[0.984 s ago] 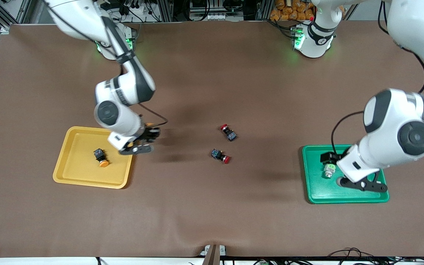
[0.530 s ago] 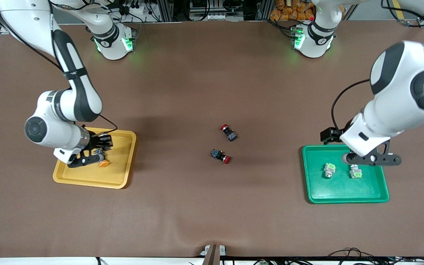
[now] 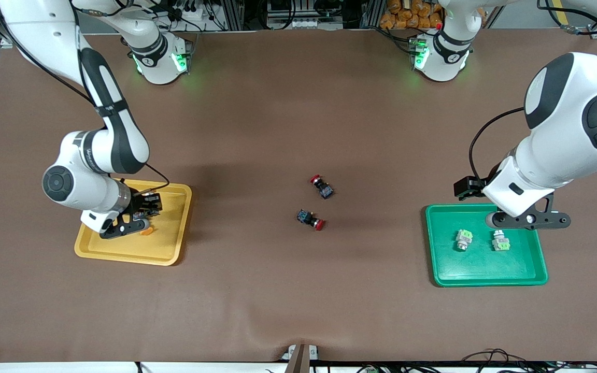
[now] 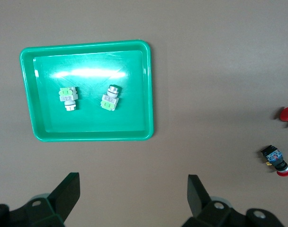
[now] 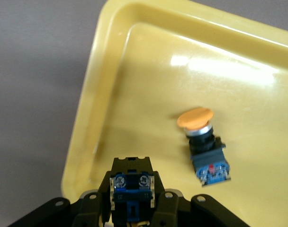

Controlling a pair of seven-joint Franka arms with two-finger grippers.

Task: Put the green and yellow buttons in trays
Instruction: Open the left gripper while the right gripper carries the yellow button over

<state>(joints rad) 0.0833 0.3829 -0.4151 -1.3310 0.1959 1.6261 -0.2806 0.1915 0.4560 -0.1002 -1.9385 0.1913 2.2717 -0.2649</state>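
Yellow tray [image 3: 166, 255] now under right gripper [image 3: 122, 228] clenching a button [image 5: 130, 189]; left gripper [image 3: 529, 220] released.

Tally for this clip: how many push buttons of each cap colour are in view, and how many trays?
Green buttons: 2, both in the green tray, at and
Yellow buttons: 2, one lying in the yellow tray, one in the right hand over that tray
Red buttons: 2, on the table
Trays: 2, green and yellow
Total: 8
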